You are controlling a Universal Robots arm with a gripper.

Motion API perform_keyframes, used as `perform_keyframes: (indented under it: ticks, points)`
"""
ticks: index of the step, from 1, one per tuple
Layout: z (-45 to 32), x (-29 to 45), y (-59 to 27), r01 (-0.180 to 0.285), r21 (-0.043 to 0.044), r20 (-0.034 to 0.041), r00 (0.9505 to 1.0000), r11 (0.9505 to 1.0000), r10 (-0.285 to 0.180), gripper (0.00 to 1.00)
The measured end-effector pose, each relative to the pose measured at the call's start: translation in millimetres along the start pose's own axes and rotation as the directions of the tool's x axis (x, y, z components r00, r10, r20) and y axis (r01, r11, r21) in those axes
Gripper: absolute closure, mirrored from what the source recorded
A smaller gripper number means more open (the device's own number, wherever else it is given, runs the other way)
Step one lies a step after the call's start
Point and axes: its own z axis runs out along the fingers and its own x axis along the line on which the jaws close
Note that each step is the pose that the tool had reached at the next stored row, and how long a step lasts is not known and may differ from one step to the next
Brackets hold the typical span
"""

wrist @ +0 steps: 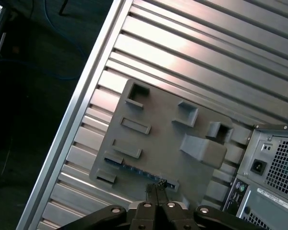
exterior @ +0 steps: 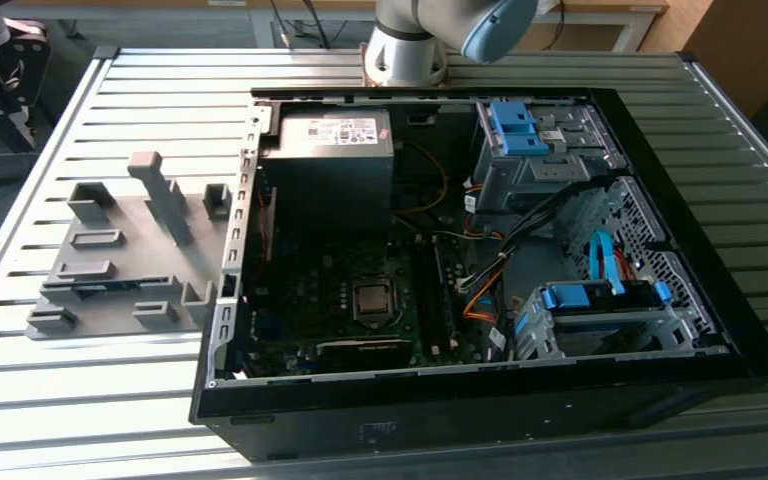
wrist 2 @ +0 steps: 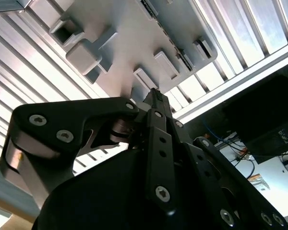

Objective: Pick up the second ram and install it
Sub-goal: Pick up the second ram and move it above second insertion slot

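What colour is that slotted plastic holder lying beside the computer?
Plain grey holder, clearest in the first wrist view.

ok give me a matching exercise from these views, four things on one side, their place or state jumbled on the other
Things:
1 second ram
2 grey holder
3 gripper
4 computer case

Place or state:
a shut, fingertips high above the table
b blue, lying in a slot of the grey holder
c side open, its inside showing
d on the slatted table, at the exterior view's left of the computer case

Pairs: 1-b, 2-d, 3-a, 4-c
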Motion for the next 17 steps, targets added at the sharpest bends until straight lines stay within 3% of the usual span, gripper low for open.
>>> perform_keyframes:
  ticks: [17]
  points:
    - [0.0,0.0,0.0,0.078,-0.0009,-0.0033,0.9969,0.9969,-0.078,0.89]
